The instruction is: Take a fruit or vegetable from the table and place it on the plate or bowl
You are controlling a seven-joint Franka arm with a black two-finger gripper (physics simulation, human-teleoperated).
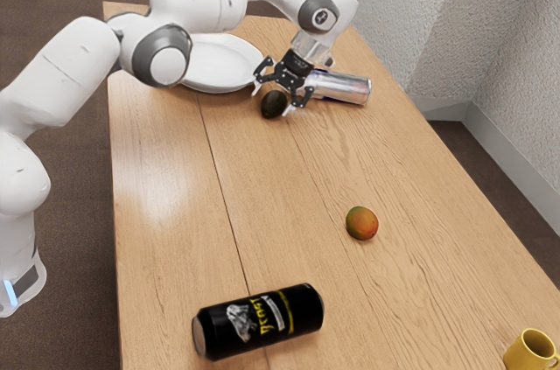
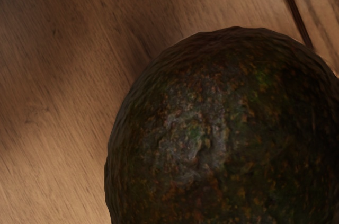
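Table (image 1: 175, 212) planks carry the white plate (image 1: 214, 64) at the far end. Just beside the plate's rim, the gripper (image 1: 280, 93) hangs over the avocado (image 1: 273, 105), fingers spread wide and clamping nothing. This looks like the approach for the grasp. Next it must drop, straddle the fruit and close gently. Seen from the wrist, the avocado (image 2: 222, 139) is dark, rounded and pebbled, flecked brown and green.
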